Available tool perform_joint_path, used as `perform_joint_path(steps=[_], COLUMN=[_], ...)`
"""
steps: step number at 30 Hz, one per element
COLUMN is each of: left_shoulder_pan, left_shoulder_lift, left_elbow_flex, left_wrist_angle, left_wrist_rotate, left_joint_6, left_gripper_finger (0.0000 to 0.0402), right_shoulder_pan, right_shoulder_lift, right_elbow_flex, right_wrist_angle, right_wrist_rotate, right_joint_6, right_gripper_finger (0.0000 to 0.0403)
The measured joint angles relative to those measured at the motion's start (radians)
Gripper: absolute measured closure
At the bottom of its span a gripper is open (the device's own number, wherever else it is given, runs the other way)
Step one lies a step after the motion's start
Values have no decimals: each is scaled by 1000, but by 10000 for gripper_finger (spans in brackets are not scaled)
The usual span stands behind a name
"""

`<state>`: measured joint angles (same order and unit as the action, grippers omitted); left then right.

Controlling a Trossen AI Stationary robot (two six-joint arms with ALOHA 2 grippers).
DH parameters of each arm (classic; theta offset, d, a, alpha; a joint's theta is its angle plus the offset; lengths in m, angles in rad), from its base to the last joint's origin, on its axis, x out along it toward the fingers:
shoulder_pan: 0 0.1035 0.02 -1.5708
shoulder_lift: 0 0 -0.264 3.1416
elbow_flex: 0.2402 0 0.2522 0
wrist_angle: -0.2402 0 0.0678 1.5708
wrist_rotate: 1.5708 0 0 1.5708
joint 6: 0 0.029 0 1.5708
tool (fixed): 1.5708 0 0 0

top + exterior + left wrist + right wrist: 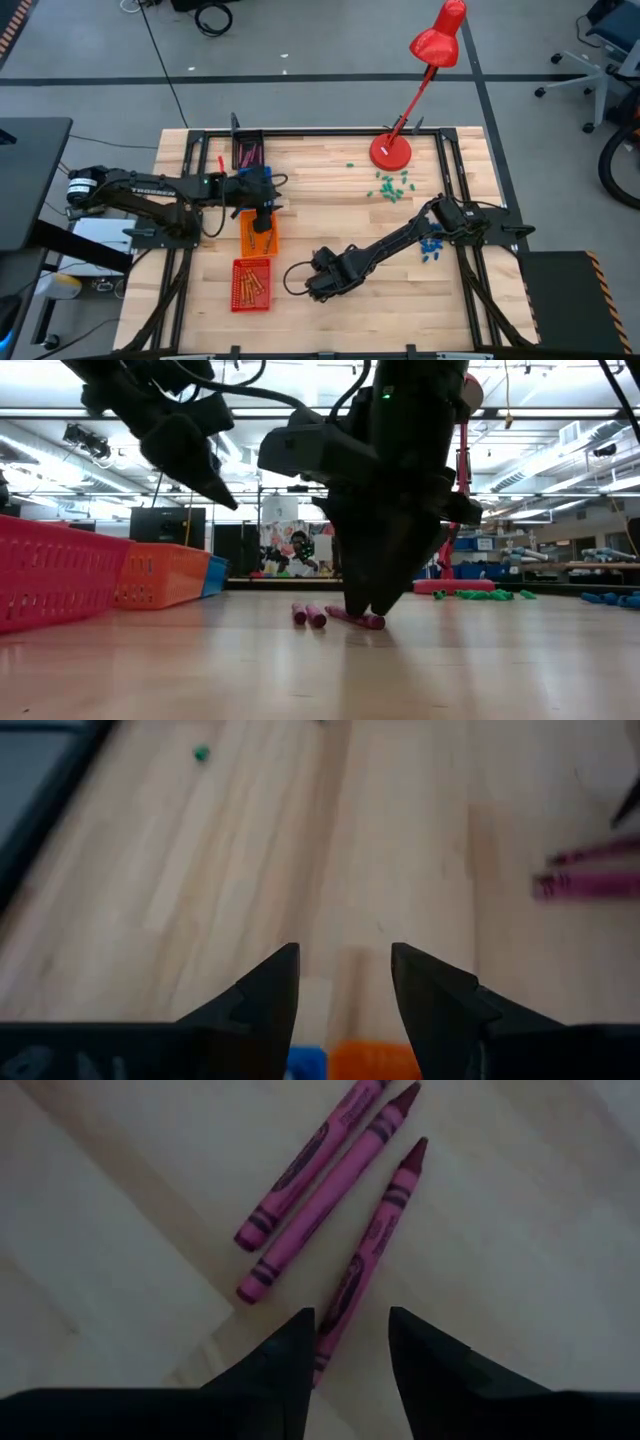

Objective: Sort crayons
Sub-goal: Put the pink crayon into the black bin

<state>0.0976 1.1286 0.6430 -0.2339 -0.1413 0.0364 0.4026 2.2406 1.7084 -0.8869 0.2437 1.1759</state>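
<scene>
Three magenta crayons lie flat on the wooden table, side by side. My right gripper points down over them near the table's front middle, open, its fingers on either side of the blunt end of the nearest crayon. In the low view its fingertips reach down to that crayon. My left gripper is open with nothing between its fingers. It hangs above the table at the far end of the orange bin. My right gripper comes from above, pointing steeply down, with one finger on each side of the crayon's blunt end. The crayon lies flat on the table. I cannot tell whether the fingers touch it.
A red bin with orange sticks stands near the front left, beside the orange bin. A black tray holds magenta crayons at the far left. A red desk lamp, green bits and blue bits are on the right.
</scene>
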Motion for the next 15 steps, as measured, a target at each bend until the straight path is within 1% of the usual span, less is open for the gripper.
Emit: perform_joint_path(steps=[4,10,15], left_shoulder_pan=[-36,-76,-109], left_shoulder_lift=[0,0,0], left_elbow_flex=[-2,-48,-68], left_wrist_angle=[-32,-4,13], left_wrist_rotate=[0,-1,0], left_joint_6=[-10,-39,-51], left_gripper_finger=[228,228,228], right_shoulder_pan=[-1,-1,0], right_shoulder_lift=[0,-12,-10], right_elbow_flex=[-10,-71,-78], right_wrist_angle=[-3,43,51], right_wrist_rotate=[-59,-112,-106], right_joint_6=[0,29,29], right_gripper_finger=[299,331,366])
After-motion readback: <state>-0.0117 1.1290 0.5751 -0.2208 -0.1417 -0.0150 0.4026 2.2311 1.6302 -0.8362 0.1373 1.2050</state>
